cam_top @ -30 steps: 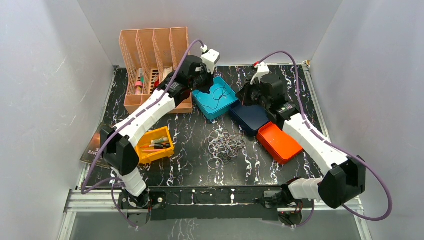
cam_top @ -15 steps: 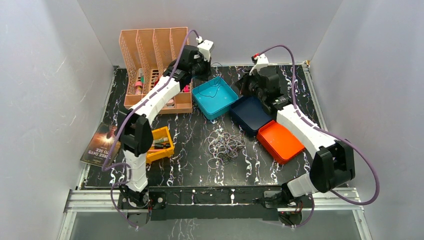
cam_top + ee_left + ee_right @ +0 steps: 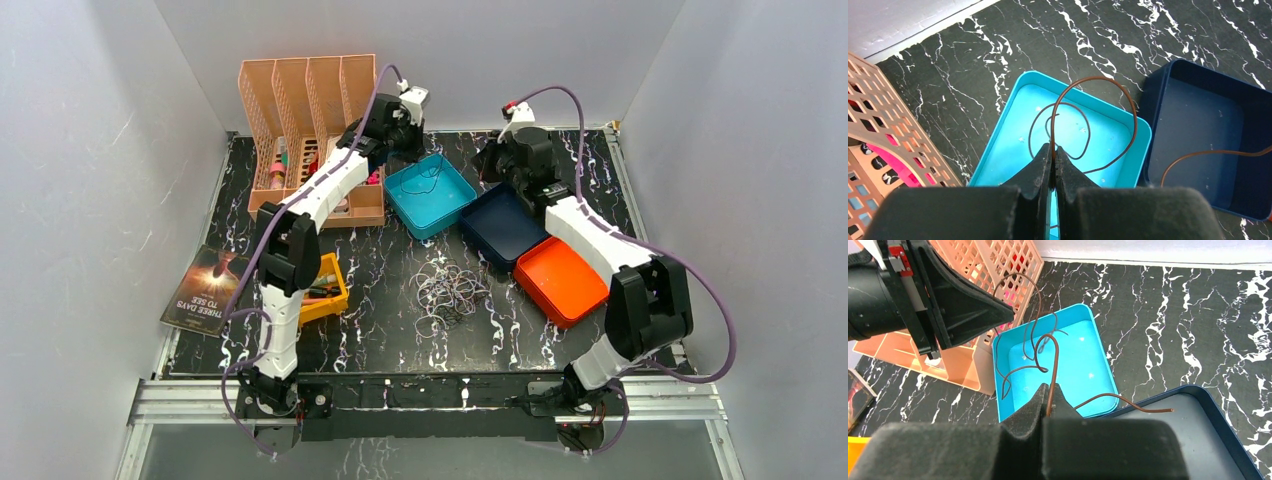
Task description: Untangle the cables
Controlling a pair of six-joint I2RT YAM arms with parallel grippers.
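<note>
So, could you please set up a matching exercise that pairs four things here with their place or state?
Things:
1 tangle
2 book
3 left tool
4 orange tray

Place or state:
A empty
B shut on a brown wire
C loose in the table's middle
D at the table's left edge

Pairs: 1-C, 2-D, 3-B, 4-A.

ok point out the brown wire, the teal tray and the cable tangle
brown wire (image 3: 1096, 78), left wrist view, top of its big loop
teal tray (image 3: 1079, 356), right wrist view, bare floor
cable tangle (image 3: 450, 288), top external view, middle of the pile
</note>
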